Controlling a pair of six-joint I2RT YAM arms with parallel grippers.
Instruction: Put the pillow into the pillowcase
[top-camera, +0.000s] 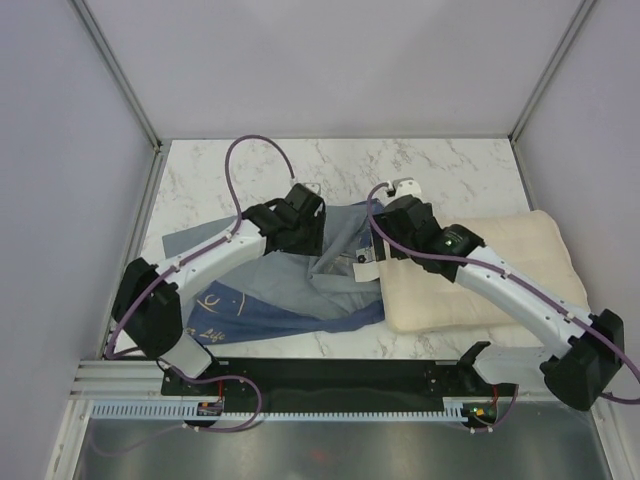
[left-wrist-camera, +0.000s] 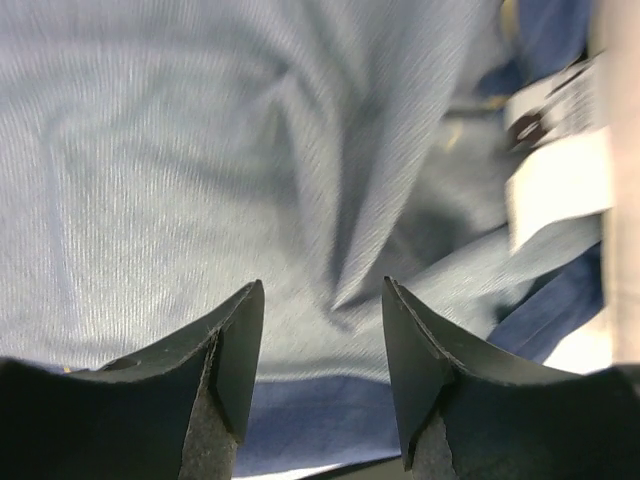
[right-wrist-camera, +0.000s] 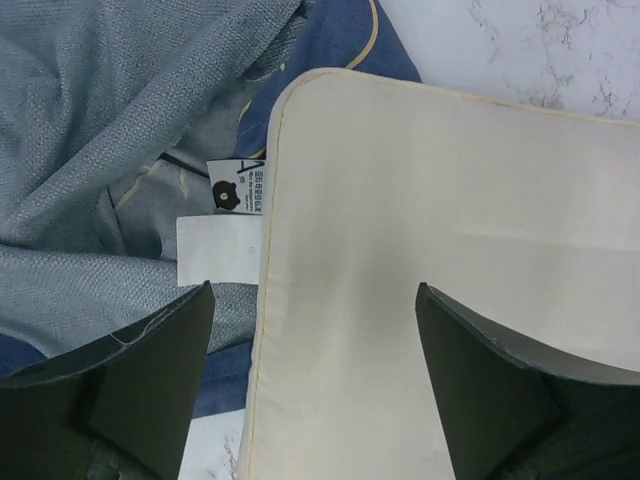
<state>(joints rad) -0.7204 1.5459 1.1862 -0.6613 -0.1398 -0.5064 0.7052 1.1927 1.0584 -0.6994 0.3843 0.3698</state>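
Observation:
The denim-blue pillowcase (top-camera: 270, 305) lies crumpled at the table's left middle, its lighter grey-blue inside (top-camera: 340, 250) turned up. The cream pillow (top-camera: 500, 270) lies flat to its right, with its left edge on the cloth. My left gripper (top-camera: 312, 236) is open and empty just above the grey-blue inner cloth (left-wrist-camera: 200, 150); in the left wrist view the gripper (left-wrist-camera: 322, 290) holds nothing. My right gripper (top-camera: 392, 252) is open wide and empty over the pillow's left edge. In the right wrist view the gripper (right-wrist-camera: 312, 295) straddles the pillow (right-wrist-camera: 450, 250) next to the pillowcase (right-wrist-camera: 100, 150).
White sewn-in labels (right-wrist-camera: 215, 250) stick out of the cloth by the pillow's edge, and show in the left wrist view (left-wrist-camera: 555, 185). The white marble table (top-camera: 450, 170) is walled on three sides. A black rail (top-camera: 330, 375) runs along the near edge.

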